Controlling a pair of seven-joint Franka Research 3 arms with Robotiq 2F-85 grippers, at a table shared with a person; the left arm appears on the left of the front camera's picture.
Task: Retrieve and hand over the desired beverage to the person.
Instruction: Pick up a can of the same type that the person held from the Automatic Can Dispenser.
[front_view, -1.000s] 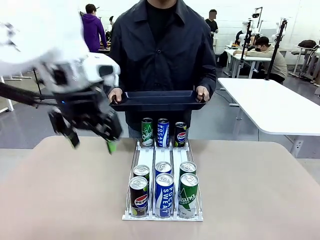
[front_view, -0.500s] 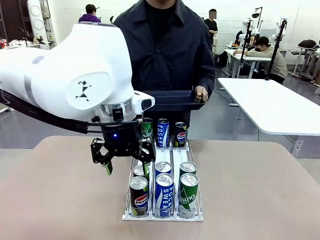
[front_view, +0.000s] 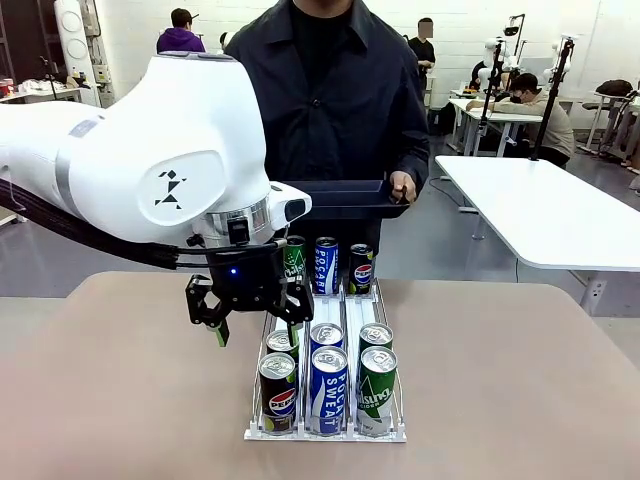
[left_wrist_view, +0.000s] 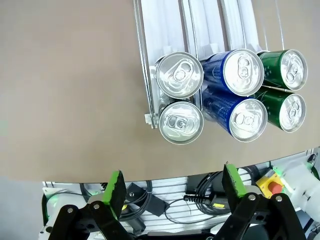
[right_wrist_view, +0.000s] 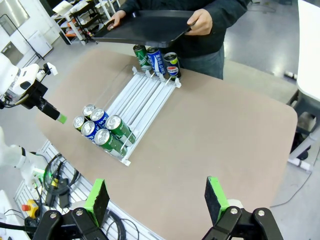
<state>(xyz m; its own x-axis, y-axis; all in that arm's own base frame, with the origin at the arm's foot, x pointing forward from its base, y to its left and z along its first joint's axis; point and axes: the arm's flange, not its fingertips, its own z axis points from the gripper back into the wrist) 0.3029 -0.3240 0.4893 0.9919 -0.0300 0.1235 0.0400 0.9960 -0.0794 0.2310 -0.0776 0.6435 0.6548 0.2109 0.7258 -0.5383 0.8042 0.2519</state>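
- The person (front_view: 330, 90) is cut off by the upper edge of the front view. One hand (front_view: 403, 187) is seen on the black tray (front_view: 350, 200), while the other hand and the tray's left end are hidden behind the left arm (front_view: 150, 170).
- In the right wrist view, both hands are seen on the tray, at the upper middle of the frame.
- The second can (front_view: 283, 345) in the left lane is partly covered by the left jaws in the front view, and its label cannot be read.
- The left jaws are held open and empty at the middle left of the front view, near the rack's near-left corner, with no can touched. Their green pads (left_wrist_view: 116, 187) are seen wide apart at the lower edge of the left wrist view.
- The right jaws are also held open and empty, their pads (right_wrist_view: 97, 200) at the lower edge of the right wrist view, well apart from the rack.
- Nine cans (front_view: 328, 388) are counted in one white three-lane rack (front_view: 352, 310) on the tan surface (front_view: 500, 380). Six are grouped at the near end in two rows of three, and three are lined up at the far end, just below the tray.
- By colour, three blue, three green and two dark Pepsi cans are counted.
- The wanted beverage cannot be told apart from the others.
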